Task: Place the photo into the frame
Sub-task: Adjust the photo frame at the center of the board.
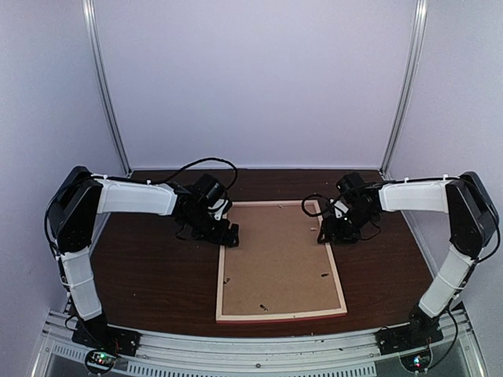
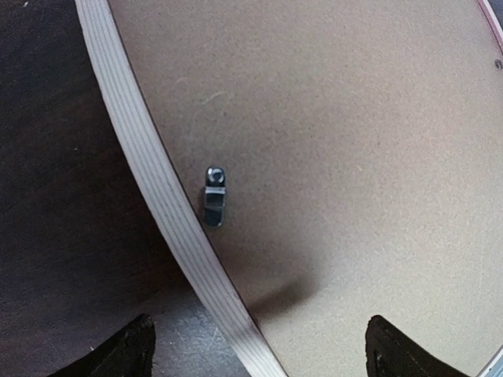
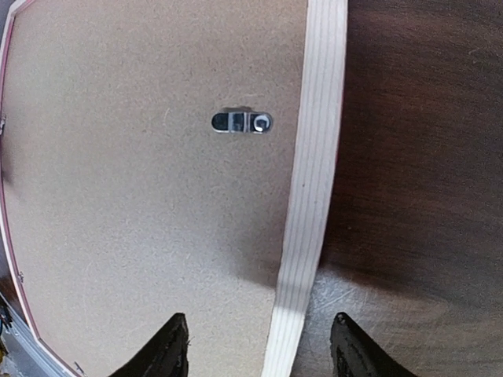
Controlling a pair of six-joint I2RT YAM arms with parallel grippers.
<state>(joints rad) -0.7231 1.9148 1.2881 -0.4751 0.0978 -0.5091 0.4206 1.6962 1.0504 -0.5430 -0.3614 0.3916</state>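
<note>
A: Now, where is the large thin-railed rectangular wooden picture frame point(image 1: 281, 316) found?

B: It is laid face down and flat on the dark brown wooden table point(image 1: 157, 275), between the two arms. Its pale ribbed back rails are turned upward, and a thin pinkish edge is seen along the near rail from above.

A: And what is seen inside the rails?

B: The opening is filled by a plain brown fibreboard backing panel point(image 1: 279, 259).

A: How is the left gripper point(image 2: 255, 353) placed?

B: It is poised over the frame's left rail, toward the far corner. Its jaws are spread wide and the rail is straddled: one black fingertip point(image 2: 118, 353) is shown over the table, the other over the panel. Nothing is clasped. A small dark metal turn tab point(image 2: 214, 196) is seen on the panel, just beside the rail and lying along it.

A: And the right gripper point(image 3: 263, 345)?

B: It is poised over the right rail, also toward the far end. Its jaws are moderately parted, with one of its fingertips point(image 3: 169, 349) over the panel and the other over the table. Nothing is gripped there either. A small silvery metal turn tab point(image 3: 242, 122) is seen on the panel near the rail, pointed away from it across the board.
</note>
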